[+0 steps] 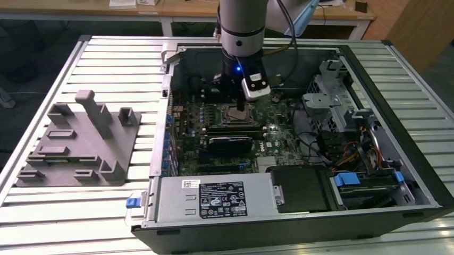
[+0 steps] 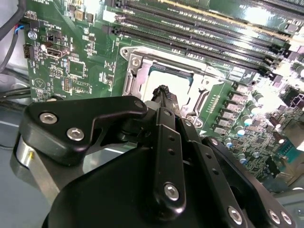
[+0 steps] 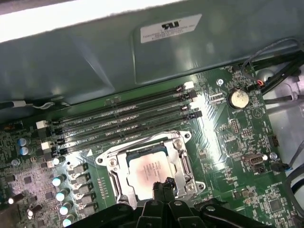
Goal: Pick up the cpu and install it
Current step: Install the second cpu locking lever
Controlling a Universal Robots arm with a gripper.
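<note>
- Silvery and pale on top, the cpu point(image 3: 151, 170) lies flat inside the metal-framed socket point(image 3: 183, 164) on the green motherboard point(image 3: 228, 137), within the open computer case point(image 1: 397, 133) on the slatted worktop point(image 1: 106, 69).
- Straight above it hangs the tool point(image 3: 163, 186): in both wrist views the dark fingertips point(image 2: 164, 92) sit over the chip's near edge, so the cpu lies directly beneath the tool, with hardly any sideways offset.
- The fingertips look drawn close together into 1 narrow point; whether they pinch the chip's rim or merely rest at it I cannot tell.
- By my judgement the chip is already seated square in the socket, its edges parallel to the frame, and the frame's cover stands open around it.
- 4 long black memory slots point(image 3: 128, 116) run just beside the socket, parallel to one of its sides, apart from the tool.
- In the exterior view, a grey fixture block point(image 1: 78, 143) sits near the worktop's edge at the exterior view's left, well apart from the arm point(image 1: 241, 32).
</note>
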